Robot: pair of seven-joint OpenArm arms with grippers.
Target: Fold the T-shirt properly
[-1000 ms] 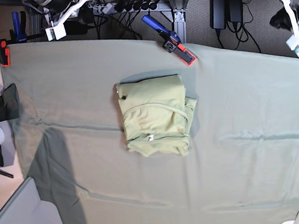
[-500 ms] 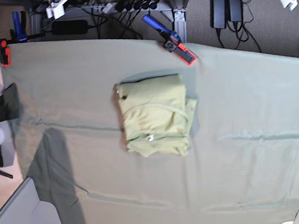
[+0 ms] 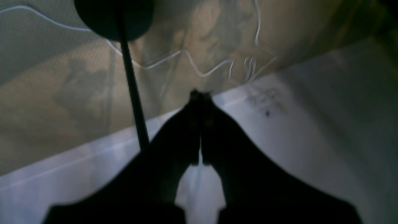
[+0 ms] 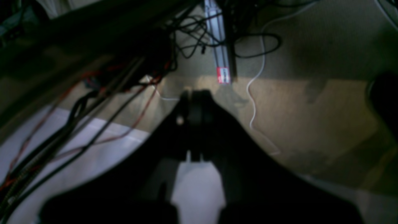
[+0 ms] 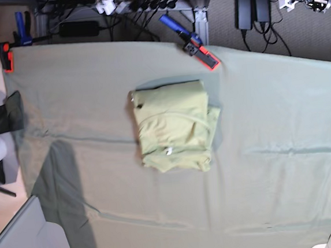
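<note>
T-shirt [image 5: 174,127]: we see it lying folded into a compact, roughly rectangular bundle near the middle of the table cloth [image 5: 281,119], its small white neck label [image 5: 168,152] facing up near the lower edge of the bundle. One layer juts out slightly at the bundle's right side. Compared with the earlier base views, the garment lies in the same place and shape.

The dull grey-green table cloth covers the table almost wholly and shows long shallow creases on either side of the bundle. A red-and-blue clamp [image 5: 194,42] pins its far edge just above the shirt, and a second red clamp [image 5: 3,57] grips the far left corner. A dark cloth [image 5: 0,120] hangs at the left edge.

In the earlier base views we saw the white arm parts nearer the cloth at the top corners; now only small portions remain along the top edge, over the cables and the floor.

Left end effector [image 3: 200,93]: in its wrist view we see the fingers pressed together, holding nothing, above carpet and a pale surface.

Right end effector [image 4: 196,92]: likewise together and empty, above carpet strewn with cables [image 4: 199,34].
</note>
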